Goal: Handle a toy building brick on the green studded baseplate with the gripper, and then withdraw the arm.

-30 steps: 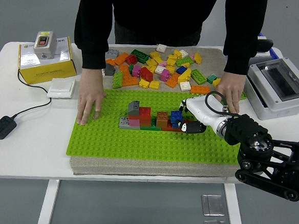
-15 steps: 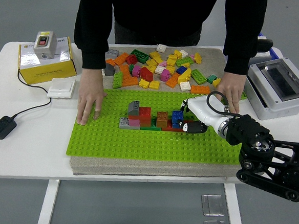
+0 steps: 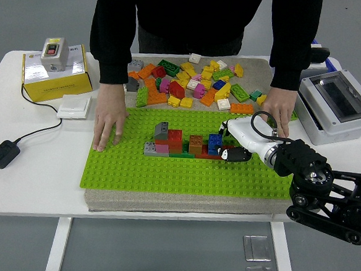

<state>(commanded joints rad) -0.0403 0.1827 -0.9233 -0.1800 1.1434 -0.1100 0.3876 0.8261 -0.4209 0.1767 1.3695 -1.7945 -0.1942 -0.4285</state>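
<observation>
The green studded baseplate (image 3: 165, 171) lies on a grey mat in the middle of the table. On it stands a low row of joined bricks: grey (image 3: 161, 130), red (image 3: 175, 137), pink, brown (image 3: 196, 143) and a blue brick (image 3: 214, 141) at the right end. My right hand (image 3: 224, 141), white with black fingertips, reaches in from the right. Its curled fingers (image 3: 229, 154) close on the blue brick's right side. My left arm is out of view.
A person stands at the far side and presses one hand (image 3: 109, 123) on the baseplate's left part and the other hand (image 3: 280, 113) on its right corner. Several loose bricks (image 3: 190, 80) lie behind. A yellow box (image 3: 51, 74), a black adapter (image 3: 3, 153) and a grey case (image 3: 337, 106) flank the mat.
My right hand and forearm have drifted a little to the right. The person's hands and the rest of the brick row have stayed where they were, but the blue brick has shifted slightly to the right.
</observation>
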